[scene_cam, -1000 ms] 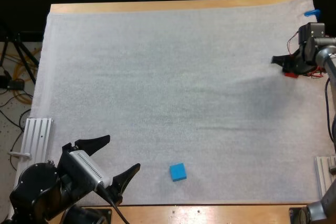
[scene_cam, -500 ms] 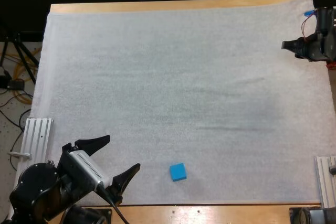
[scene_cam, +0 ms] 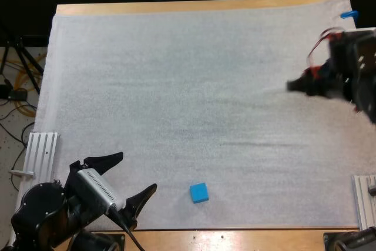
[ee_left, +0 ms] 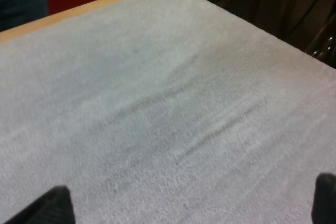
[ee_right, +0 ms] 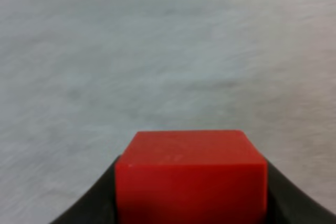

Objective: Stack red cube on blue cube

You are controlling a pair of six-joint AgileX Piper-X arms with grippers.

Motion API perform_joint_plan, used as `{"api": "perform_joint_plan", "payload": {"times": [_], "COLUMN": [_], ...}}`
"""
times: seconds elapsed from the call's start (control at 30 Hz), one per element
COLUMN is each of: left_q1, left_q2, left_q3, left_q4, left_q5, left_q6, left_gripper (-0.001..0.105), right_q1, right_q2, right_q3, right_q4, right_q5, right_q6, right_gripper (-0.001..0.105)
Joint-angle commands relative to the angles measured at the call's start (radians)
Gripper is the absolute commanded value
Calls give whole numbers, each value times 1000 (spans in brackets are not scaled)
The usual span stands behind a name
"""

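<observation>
Step in hand, as judged: transport. The right claw point(scene_cam: 299, 85) hangs above the right side of the white mat point(scene_cam: 176, 86), its two black fingers pressed on the red cube point(ee_right: 190, 176) from both sides, so the pick appears done and the placing not yet. The blue cube point(scene_cam: 199, 193) lies on the mat close to the near edge, well apart from the right claw and well below the left claw point(scene_cam: 137, 171), which stands spread wide with nothing between its fingers. The next move calls for bringing the red cube across to the near edge, squaring it over the blue cube's top face, lowering to contact, then releasing (the left claw hangs high on that side). Materials: both cubes look hard, smooth and crisp-edged, probably plastic; their flat faces should seat well. The mat is a soft, fibrous, faintly rippled sheet over a wooden tabletop point(scene_cam: 176, 7).
</observation>
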Motion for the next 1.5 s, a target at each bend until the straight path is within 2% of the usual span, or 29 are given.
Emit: {"api": "perform_joint_plan", "payload": {"times": [0.0, 0.27, 0.43, 0.53, 0.77, 0.93, 1.1, 1.33, 1.47], "left_q1": [-5, -5, -5, -5, -5, -5, -5, -5, -5], "left_q2": [3, 3, 3, -3, -72, -140, -170, -170, -170], "left_q3": [-6, -6, -6, -21, -66, -67, -67, -67, -67], "left_q4": [25, 154, 252, 310, 388, 450, 454, 454, 454], "left_q5": [7, 7, 9, 22, 24, 24, 24, 24, 24], "left_q6": [-10, 4, 4, 21, 21, 21, 21, 21, 21], "left_gripper": [87, 87, 87, 87, 87, 87, 87, 87, 87], "right_q1": [49, 399, 607, 684, 779, 829, 881, 918, 916], "right_q2": [-29, -83, -32, 23, 151, 223, 261, 327, 379], "right_q3": [16, 106, 149, 149, 149, 149, 151, 158, 158], "right_q4": [14, 9, -67, -98, -137, -167, -196, -220, -227], "right_q5": [11, 88, 89, 89, 69, 52, 52, 69, 69], "right_q6": [29, 146, 189, 204, 204, 204, 206, 302, 310], "right_gripper": [2, 2, 2, 2, 2, 2, 2, 2, 2]}}
